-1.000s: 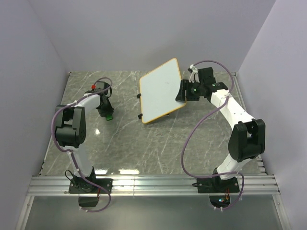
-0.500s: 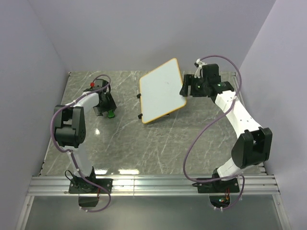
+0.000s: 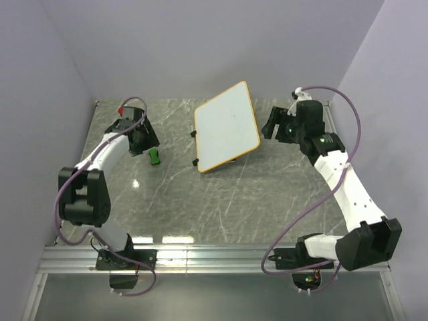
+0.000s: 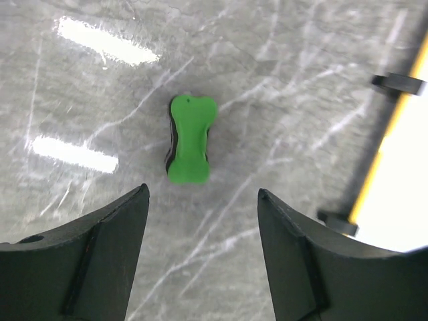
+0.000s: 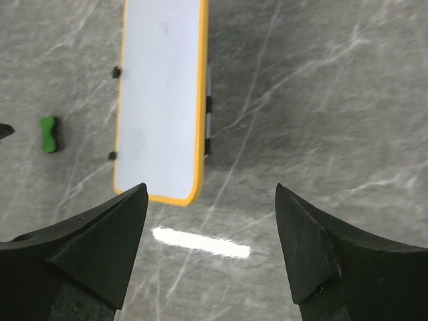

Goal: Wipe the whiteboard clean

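Note:
The whiteboard [image 3: 226, 127], white with an orange rim and small black feet, lies tilted at the back middle of the marble table; its face looks white apart from a faint speck. A small green eraser [image 3: 154, 156] lies on the table left of it. My left gripper [image 3: 147, 142] hovers just behind the eraser, open and empty; its wrist view shows the eraser [image 4: 189, 139] ahead of the open gripper [image 4: 202, 190] and the whiteboard's rim [image 4: 391, 124] at right. My right gripper [image 3: 271, 127] is open, apart from the board's right edge. Its wrist view shows the whiteboard [image 5: 160, 93] and eraser [image 5: 49, 134] beyond the gripper [image 5: 211, 188].
Grey marble tabletop [image 3: 214, 200] with lilac walls on three sides. An aluminium rail [image 3: 214, 257] carrying both arm bases runs along the near edge. Purple cables loop beside each arm.
The left gripper opened, let go of the green eraser and rose above the table. The right gripper opened, left the whiteboard's right edge and pulled away to the right.

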Tool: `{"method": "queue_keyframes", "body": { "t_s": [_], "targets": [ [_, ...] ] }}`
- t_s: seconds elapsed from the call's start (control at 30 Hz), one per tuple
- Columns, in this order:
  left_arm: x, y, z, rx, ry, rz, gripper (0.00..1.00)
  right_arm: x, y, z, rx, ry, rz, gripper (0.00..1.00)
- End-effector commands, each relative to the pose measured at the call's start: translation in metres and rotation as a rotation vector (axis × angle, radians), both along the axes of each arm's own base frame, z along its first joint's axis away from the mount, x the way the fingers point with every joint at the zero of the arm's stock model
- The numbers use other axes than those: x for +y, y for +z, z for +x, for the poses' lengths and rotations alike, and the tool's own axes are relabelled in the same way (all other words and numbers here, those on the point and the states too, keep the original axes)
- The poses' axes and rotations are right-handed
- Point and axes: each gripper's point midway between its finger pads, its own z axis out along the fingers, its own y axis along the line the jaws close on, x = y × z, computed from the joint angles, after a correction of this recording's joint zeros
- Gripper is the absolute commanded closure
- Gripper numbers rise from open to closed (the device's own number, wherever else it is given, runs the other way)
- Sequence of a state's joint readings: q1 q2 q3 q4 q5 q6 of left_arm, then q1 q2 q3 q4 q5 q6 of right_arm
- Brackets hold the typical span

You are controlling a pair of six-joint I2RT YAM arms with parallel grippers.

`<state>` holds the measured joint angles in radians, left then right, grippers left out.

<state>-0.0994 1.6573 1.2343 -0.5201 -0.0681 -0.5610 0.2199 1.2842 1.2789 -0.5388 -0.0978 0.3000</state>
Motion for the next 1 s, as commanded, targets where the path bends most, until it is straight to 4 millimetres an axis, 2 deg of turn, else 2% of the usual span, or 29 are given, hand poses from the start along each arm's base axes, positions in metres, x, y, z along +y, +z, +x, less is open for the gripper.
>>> {"method": "queue_keyframes", "body": {
  "t_s": [0.0,0.03,0.07,0.1,0.13,0.17,0.27,0.3,0.33,0.37,0.5,0.53,0.6,0.63,0.73,0.8,0.87,0.9,0.97],
  "targets": [
    [0.0,0.037,-0.007,-0.105,-0.02,-0.01,0.29,0.016,0.003,-0.007,-0.025,0.026,0.129,0.17],
    [0.0,0.036,-0.013,-0.103,-0.016,-0.011,0.29,0.021,-0.003,-0.011,-0.012,0.044,0.147,0.18],
    [0.001,0.048,-0.017,-0.135,-0.01,-0.015,0.29,0.028,0.001,-0.015,-0.016,0.07,0.187,0.18],
    [0.001,0.05,-0.021,-0.142,-0.009,-0.019,0.28,0.032,0.002,-0.019,-0.016,0.087,0.205,0.18],
    [0.002,0.045,-0.029,-0.133,0.003,-0.028,0.28,0.035,0.0,-0.025,-0.004,0.106,0.217,0.19],
    [0.002,0.054,-0.035,-0.158,0.013,-0.037,0.28,0.039,0.001,-0.036,0.006,0.138,0.223,0.19],
    [-0.002,0.054,-0.052,-0.142,0.035,-0.08,0.28,0.039,0.008,-0.065,-0.015,0.172,0.238,0.19],
    [-0.003,0.063,-0.057,-0.169,0.034,-0.097,0.27,0.039,0.006,-0.075,-0.019,0.185,0.245,0.19],
    [-0.007,0.06,-0.063,-0.167,0.028,-0.118,0.26,0.036,-0.011,-0.085,0.01,0.181,0.241,0.19],
    [-0.01,0.063,-0.066,-0.175,0.028,-0.144,0.25,0.032,-0.008,-0.097,-0.01,0.175,0.248,0.18],
    [-0.017,0.088,-0.083,-0.23,0.029,-0.207,0.12,0.029,-0.034,-0.133,0.018,0.167,0.301,0.17],
    [-0.021,0.093,-0.086,-0.234,0.021,-0.228,0.12,0.032,-0.038,-0.145,0.02,0.181,0.331,0.17],
    [-0.024,0.106,-0.095,-0.256,0.001,-0.245,0.1,0.032,-0.045,-0.155,0.03,0.182,0.351,0.17],
    [-0.027,0.111,-0.098,-0.264,-0.019,-0.255,0.07,0.031,-0.039,-0.161,0.007,0.185,0.365,0.16],
    [-0.034,0.125,-0.107,-0.285,-0.07,-0.284,0.08,0.03,-0.036,-0.176,-0.01,0.194,0.384,0.16],
    [-0.041,0.143,-0.111,-0.324,-0.107,-0.31,0.08,0.029,-0.038,-0.183,-0.011,0.194,0.39,0.16],
    [-0.039,0.156,-0.112,-0.347,-0.111,-0.303,0.08,0.027,-0.038,-0.193,-0.02,0.196,0.397,0.16],
    [-0.038,0.168,-0.113,-0.365,-0.112,-0.296,0.07,0.027,-0.039,-0.196,-0.02,0.199,0.397,0.16],
    [-0.035,0.177,-0.113,-0.374,-0.105,-0.275,0.07,0.025,-0.04,-0.202,-0.026,0.203,0.397,0.16]
  ]
}}
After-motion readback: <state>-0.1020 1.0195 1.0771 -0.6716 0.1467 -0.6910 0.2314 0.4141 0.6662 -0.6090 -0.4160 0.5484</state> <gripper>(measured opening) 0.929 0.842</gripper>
